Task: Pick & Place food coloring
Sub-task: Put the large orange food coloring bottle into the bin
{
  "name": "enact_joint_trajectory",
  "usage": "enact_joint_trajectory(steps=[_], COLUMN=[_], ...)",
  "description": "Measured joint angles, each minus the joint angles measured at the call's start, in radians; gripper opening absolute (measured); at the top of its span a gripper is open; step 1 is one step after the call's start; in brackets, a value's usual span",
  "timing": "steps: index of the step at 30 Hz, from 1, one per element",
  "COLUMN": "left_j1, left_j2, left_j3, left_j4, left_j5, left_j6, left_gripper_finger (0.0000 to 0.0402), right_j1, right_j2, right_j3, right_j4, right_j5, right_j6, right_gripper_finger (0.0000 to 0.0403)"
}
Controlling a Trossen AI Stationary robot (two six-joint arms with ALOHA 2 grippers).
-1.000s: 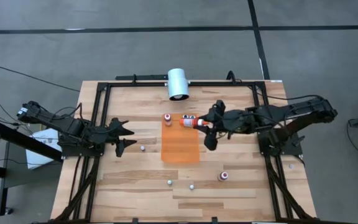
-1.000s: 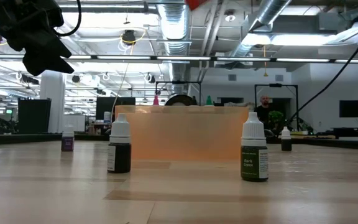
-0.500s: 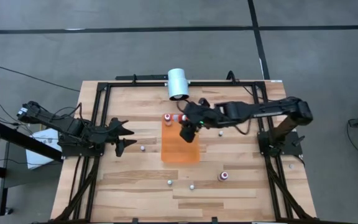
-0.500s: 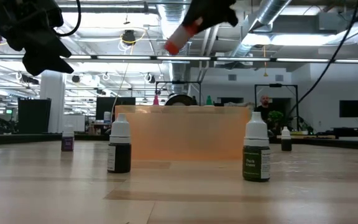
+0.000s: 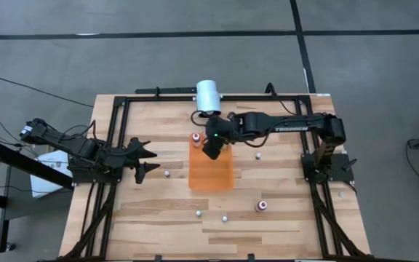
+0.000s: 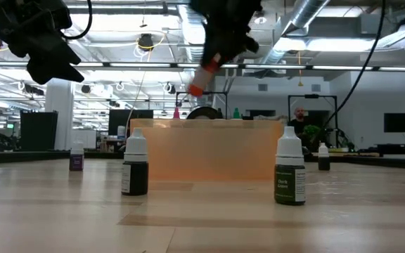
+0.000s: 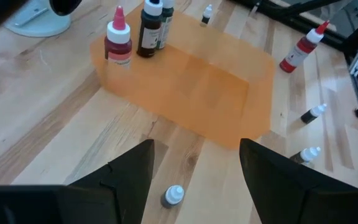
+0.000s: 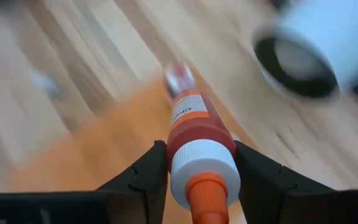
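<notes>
My right gripper (image 5: 211,148) hangs over the far edge of the orange mat (image 5: 211,173), shut on an orange-red food coloring bottle (image 8: 196,134). The low view shows this bottle (image 6: 204,72) high above the table. On the mat's far left corner stand a red bottle (image 7: 118,42) and two dark ones (image 7: 152,26). More small bottles stand on the wood: (image 5: 166,173), (image 5: 198,213), (image 5: 224,217), (image 5: 261,206), (image 5: 258,154). My left gripper (image 5: 145,159) waits open at the table's left, nothing between its fingers (image 7: 129,180). My right gripper pinches the bottle between its two fingers (image 8: 143,177), on the sides of the body just below the white collar (image 8: 201,163). The bottle lies along the fingers, nozzle toward the wrist, base sticking out past the fingertips. The fingers slant down from the table's right. The bottle is tilted, clear of the mat.
A big white cylinder (image 5: 209,97) lies at the far edge, just beyond the mat. A black frame (image 5: 122,102) runs around the table. In the low view a dark bottle (image 6: 135,169) and a dark green one (image 6: 289,177) stand in front of the mat.
My right gripper has carried the orange-red bottle toward the table's left, from the mat's far right corner to over its far edge. It has come down and tipped more steeply; the bottle's base end now points down-left in the low view.
</notes>
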Motion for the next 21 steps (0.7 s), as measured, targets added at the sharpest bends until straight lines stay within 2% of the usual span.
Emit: enact_joint_trajectory(steps=[5, 21], left_j1=[0.0, 0.0], left_j2=[0.0, -0.007], left_j3=[0.0, -0.001], left_j4=[0.0, -0.011], left_j5=[-0.016, -0.039], left_j6=[0.014, 0.023], left_gripper_finger=[0.0229, 0.0229], right_j1=[-0.007, -0.007], right_j2=[0.035, 0.163], right_j3=[0.0, 0.002], right_j4=[-0.036, 0.0], right_j5=[-0.002, -0.027], right_j6=[0.008, -0.02], right_gripper_finger=[0.0147, 0.0143])
